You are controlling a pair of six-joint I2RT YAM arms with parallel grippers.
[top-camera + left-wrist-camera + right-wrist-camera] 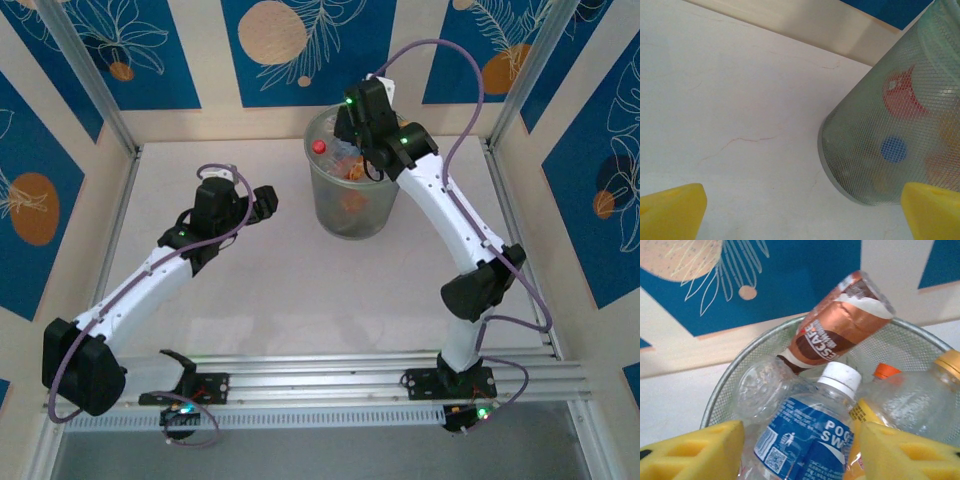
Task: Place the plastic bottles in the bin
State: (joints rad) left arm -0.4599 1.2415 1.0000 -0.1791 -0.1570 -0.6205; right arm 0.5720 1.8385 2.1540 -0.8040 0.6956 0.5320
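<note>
The bin (346,214) stands at the counter's (300,290) 12 o'clock, piled with bottles (840,325). The right hand (801,434) hangs over its mouth, fingers apart around a blue-labelled bottle (812,415); I cannot tell whether it grips. The left hand (262,203) is wide open above the counter at the bin's 9 o'clock.

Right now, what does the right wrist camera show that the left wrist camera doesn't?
Right wrist: a look down into the bin, with a brown-labelled bottle, a blue-labelled bottle with a white cap, and an orange cap. Left wrist: the bin's mesh side seen from outside, standing on the white table, with a blue cap blurred behind the mesh. Shared: the bin with bottles inside.
</note>
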